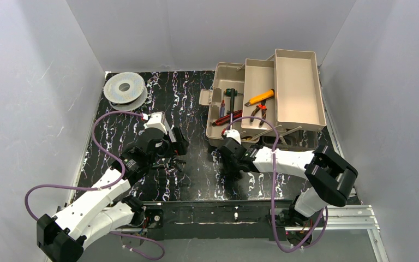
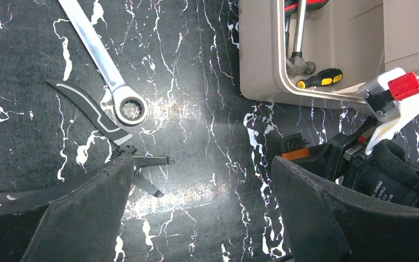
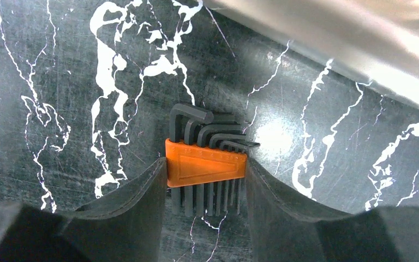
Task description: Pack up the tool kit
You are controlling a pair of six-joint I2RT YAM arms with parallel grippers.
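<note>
Right hand (image 3: 206,180) pinches the hex key set (image 3: 204,164) on the desk (image 1: 196,180), just in front of the open tool kit (image 1: 300,87); left hand (image 2: 199,180), spread wide, hovers over pliers (image 2: 93,117) and wrench (image 2: 103,65), left of the tool kit.

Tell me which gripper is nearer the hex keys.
Right. The right gripper has its jaws on the hex keys; the left gripper hangs apart, over pliers and wrench.

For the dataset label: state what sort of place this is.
Probably a robot test cell: plain grey walls box in a black marbled tabletop, left arm and right arm stand at its near edge, and an open tool kit sits on it.
</note>
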